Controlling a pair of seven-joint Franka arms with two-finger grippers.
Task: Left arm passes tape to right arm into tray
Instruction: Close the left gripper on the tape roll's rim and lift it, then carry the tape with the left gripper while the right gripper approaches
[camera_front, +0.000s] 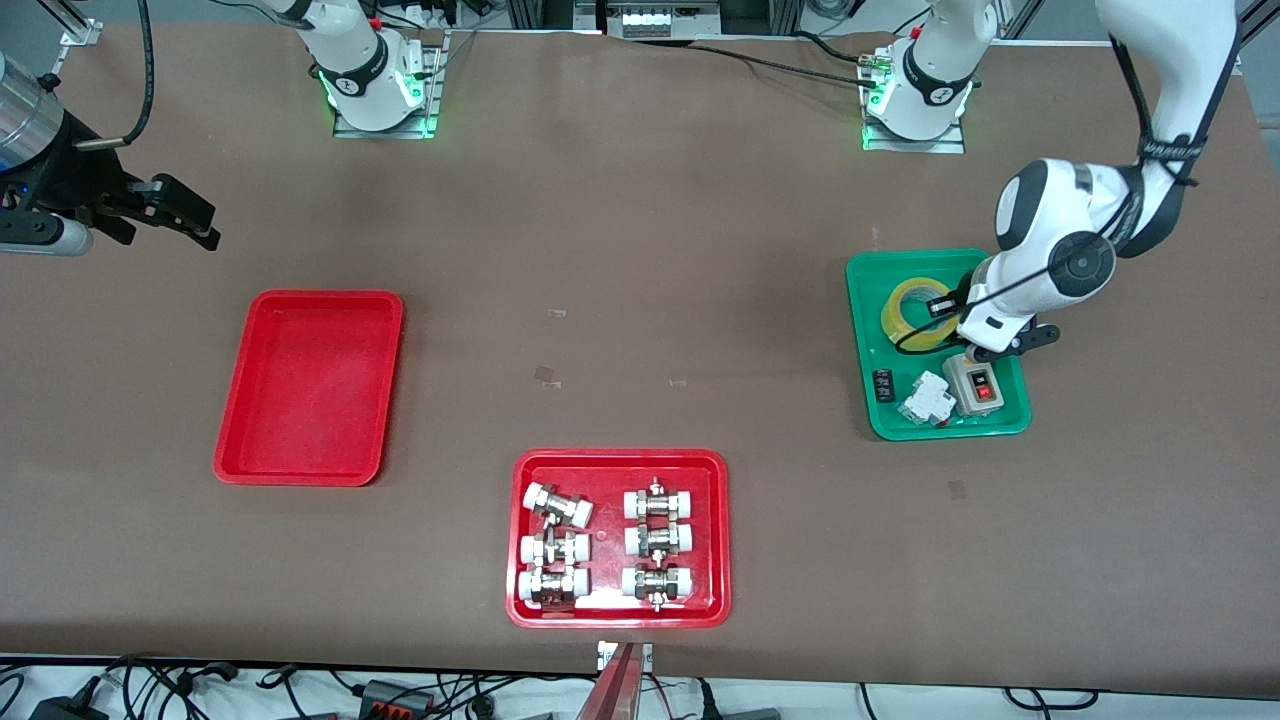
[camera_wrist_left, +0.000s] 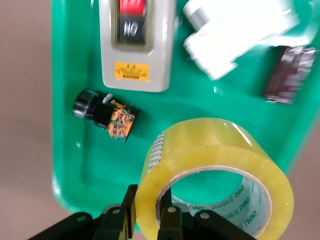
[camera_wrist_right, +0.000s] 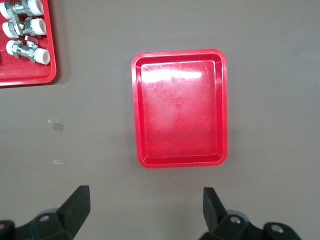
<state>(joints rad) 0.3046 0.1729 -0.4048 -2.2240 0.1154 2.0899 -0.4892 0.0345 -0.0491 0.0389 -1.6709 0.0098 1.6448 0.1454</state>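
Observation:
The yellow tape (camera_front: 912, 312) is held tilted just over the green tray (camera_front: 868, 405) at the left arm's end of the table. My left gripper (camera_front: 945, 305) is shut on the tape (camera_wrist_left: 215, 165): in the left wrist view my left gripper (camera_wrist_left: 147, 200) has one finger outside the roll's wall and one inside the core. My right gripper (camera_front: 160, 225) is open and empty, in the air over bare table at the right arm's end. The plain red tray (camera_front: 310, 385) is empty and also shows in the right wrist view (camera_wrist_right: 180, 107), past my right gripper (camera_wrist_right: 145, 200).
The green tray (camera_wrist_left: 70, 100) holds a grey switch box (camera_front: 978, 385), a white breaker (camera_front: 925, 400), a small black block (camera_front: 882, 385) and a small black-and-orange part (camera_wrist_left: 107, 114). A red tray of white-capped fittings (camera_front: 520, 600) lies near the front camera.

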